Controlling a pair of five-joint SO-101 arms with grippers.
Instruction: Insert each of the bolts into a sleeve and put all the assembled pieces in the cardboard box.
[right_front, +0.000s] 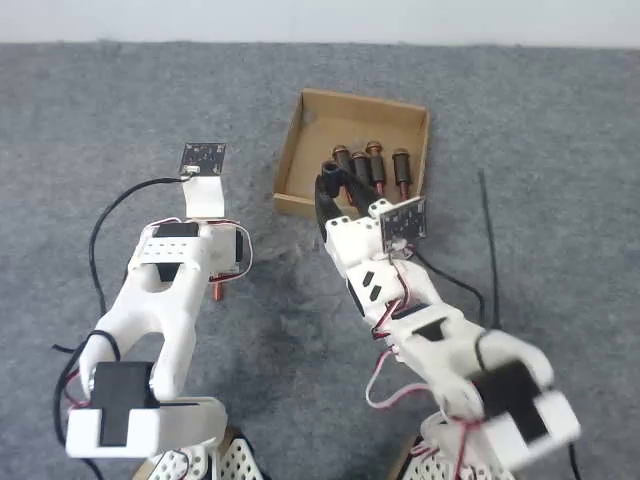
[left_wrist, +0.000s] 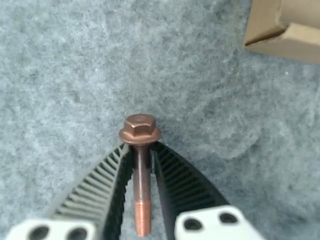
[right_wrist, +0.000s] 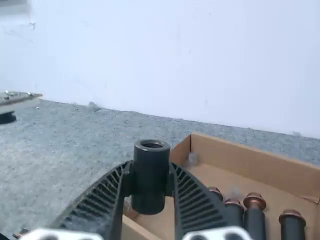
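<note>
Your left hand (left_wrist: 141, 150) is closed narrow on a copper-coloured bolt (left_wrist: 140, 131). The ribbed black fingers (left_wrist: 107, 185) pinch its shank, the hex head sits just past the fingertips, and the threaded end points back toward the wrist. Grey table (left_wrist: 65, 65) lies beneath it, and a corner of the cardboard box (left_wrist: 285, 30) is off to one side, well apart from the bolt. From the high view you can see the bolt's tip (right_front: 217, 291) poking out beside the left arm.

Your right hand (right_wrist: 150, 167) grips a black sleeve (right_wrist: 149, 175) upright between its fingers, open bore on top. In the high view that hand (right_front: 330, 185) is at the near wall of the box (right_front: 365, 105). Four assembled pieces (right_front: 376, 160) lie side by side inside, copper heads toward the far wall.

You'll find a small circuit board (right_front: 203, 157) on each wrist; its print is too small to read.
</note>
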